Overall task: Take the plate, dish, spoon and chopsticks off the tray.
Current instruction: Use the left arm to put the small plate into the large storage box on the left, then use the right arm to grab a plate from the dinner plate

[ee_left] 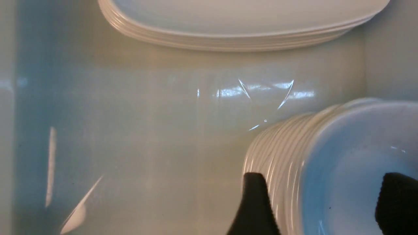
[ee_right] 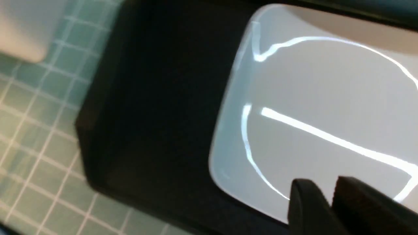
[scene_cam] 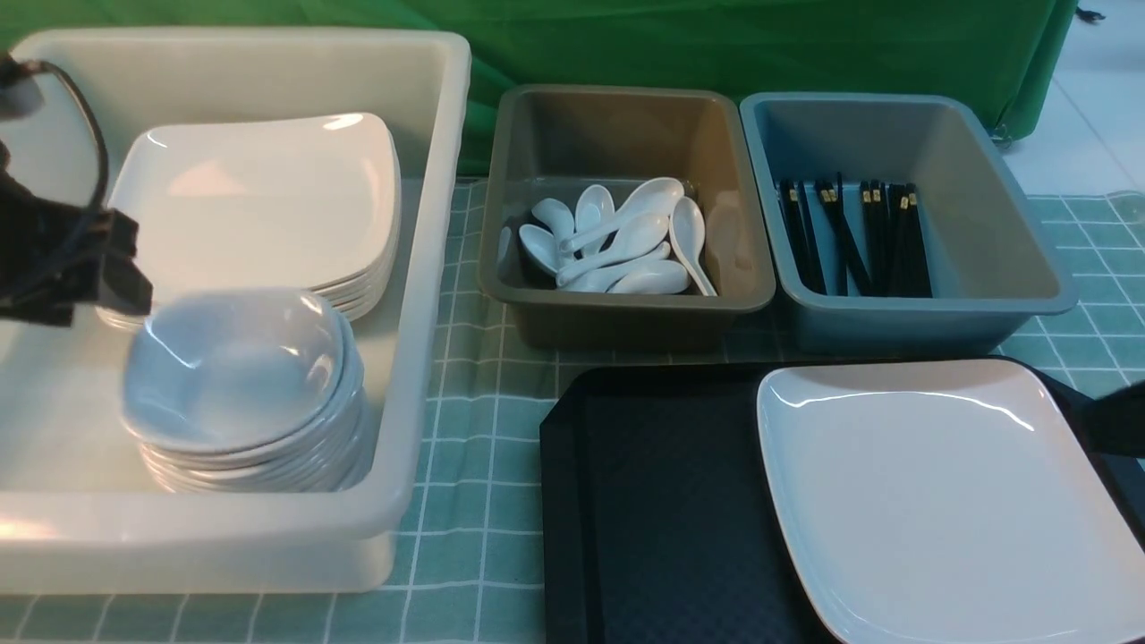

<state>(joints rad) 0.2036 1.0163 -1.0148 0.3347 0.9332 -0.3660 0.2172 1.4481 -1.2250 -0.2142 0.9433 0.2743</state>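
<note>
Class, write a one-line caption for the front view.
A white plate rests on the black tray, beyond which spoons and chopsticks fill separate tubs.

Green cloth (scene_cam: 769,40) hanging across the top
Pale floor (scene_cam: 1105,98) showing upper right; checked tablecloth (scene_cam: 474,465) covering the table, bottom left.

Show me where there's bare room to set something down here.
The black tray is bare left of the large plate. Bare cloth runs between that tray and the white tub. It's crowded around the stacked bowls.
</note>
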